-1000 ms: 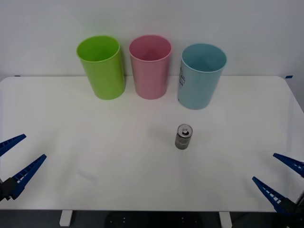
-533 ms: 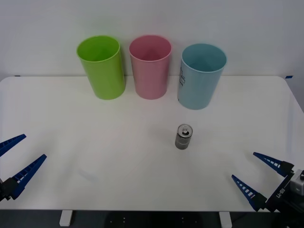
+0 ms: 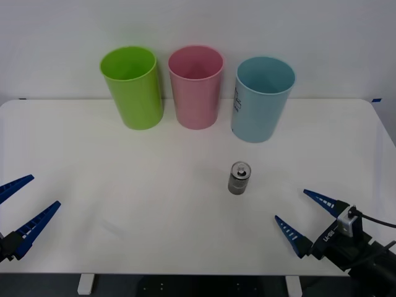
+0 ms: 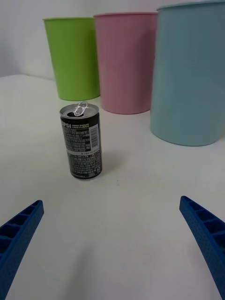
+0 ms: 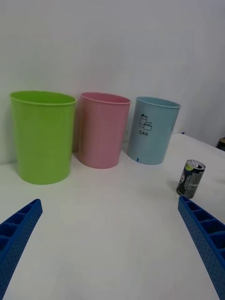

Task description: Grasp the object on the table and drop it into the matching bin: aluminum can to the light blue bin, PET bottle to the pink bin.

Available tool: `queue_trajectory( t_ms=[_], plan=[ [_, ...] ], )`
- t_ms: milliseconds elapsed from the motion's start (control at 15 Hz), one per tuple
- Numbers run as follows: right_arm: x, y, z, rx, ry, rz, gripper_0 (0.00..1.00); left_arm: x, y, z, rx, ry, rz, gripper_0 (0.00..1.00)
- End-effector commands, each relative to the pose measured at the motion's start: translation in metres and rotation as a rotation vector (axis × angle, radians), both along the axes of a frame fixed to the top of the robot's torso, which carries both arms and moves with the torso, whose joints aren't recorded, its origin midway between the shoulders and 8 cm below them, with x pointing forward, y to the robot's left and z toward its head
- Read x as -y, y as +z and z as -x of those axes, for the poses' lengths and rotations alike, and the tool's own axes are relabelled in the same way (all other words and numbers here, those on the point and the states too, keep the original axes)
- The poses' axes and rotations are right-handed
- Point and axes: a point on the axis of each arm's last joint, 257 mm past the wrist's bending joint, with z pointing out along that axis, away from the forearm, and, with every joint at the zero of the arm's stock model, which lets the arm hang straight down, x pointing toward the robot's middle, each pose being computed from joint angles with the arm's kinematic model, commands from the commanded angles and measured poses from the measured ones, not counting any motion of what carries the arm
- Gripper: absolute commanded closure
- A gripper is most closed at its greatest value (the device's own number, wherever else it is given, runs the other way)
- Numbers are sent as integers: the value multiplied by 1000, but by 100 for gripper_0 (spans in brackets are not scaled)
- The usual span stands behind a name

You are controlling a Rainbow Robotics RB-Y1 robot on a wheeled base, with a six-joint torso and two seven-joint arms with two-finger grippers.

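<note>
Table (image 3: 124, 204): three bins in a row at the back, light blue bin (image 3: 263, 99) rightmost, pink bin (image 3: 196, 86) middle; aluminum can (image 3: 239, 178) upright before the light blue bin.

The aluminum can (image 4: 80, 140) looks like metal, its dark printed side glossy and its silver top shiny. The light blue bin (image 3: 262, 99), pink bin (image 3: 195, 86) and lime green bin (image 3: 132, 87) look like smooth, faintly sheened plastic; the white table (image 3: 124, 185) is smooth and matt

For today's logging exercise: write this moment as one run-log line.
right gripper: open, near small dark grey aluminum can | can: upright on white table | left gripper: open, parked
</note>
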Motion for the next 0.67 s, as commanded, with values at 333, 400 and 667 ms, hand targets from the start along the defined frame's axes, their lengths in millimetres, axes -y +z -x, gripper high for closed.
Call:
queue_trajectory(
  t_ms=[333,400,667],
  plan=[
    [-29,-7,-23,-26,-25,-7,0,0,0,0,0,0,0,0],
    [-32,-9,-25,-33,-30,-11,0,0,0,0,0,0,0,0],
    [-49,-10,-33,-42,-33,-22,0,0,0,0,0,0,0,0]
  ],
)
